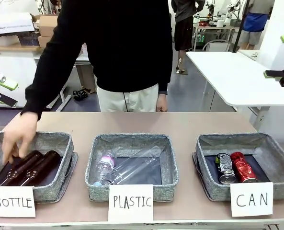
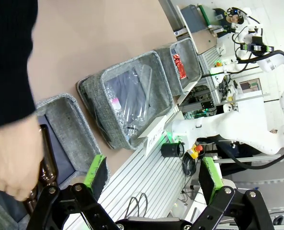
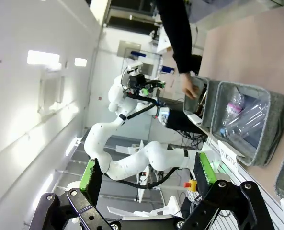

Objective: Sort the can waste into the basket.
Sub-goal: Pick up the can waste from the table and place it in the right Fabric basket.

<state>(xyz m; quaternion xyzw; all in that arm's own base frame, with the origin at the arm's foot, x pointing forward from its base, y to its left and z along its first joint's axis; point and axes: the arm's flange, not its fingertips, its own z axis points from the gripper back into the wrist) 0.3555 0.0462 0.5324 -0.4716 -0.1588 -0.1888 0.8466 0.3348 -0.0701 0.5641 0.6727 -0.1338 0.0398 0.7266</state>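
3 white paper signs stand along the table's near edge, and the right one, reading "CAN", fronts the square grey woven-fabric basket. Inside it, on the dark bottom, both pieces of can waste already lie side by side and touching: the small black dented drink can with green-yellow marks, silver end toward the camera, and to its right the shiny red dented can. Each has its long axis running roughly from the near wall toward the far one.

The right gripper is the nearer tool, held high at the picture's right edge, well above and beyond that basket; its green-padded fingers are spread wide with nothing between them. The left gripper hangs above the far-left end, likewise spread wide and holding nothing.

The person's hand rests on the 2 brown glass bottles in the grey basket signed "BOTTLE". Clear plastic bottles lie in the middle grey basket signed "PLASTIC".

No can shows outside a basket, so the sorting looks complete.
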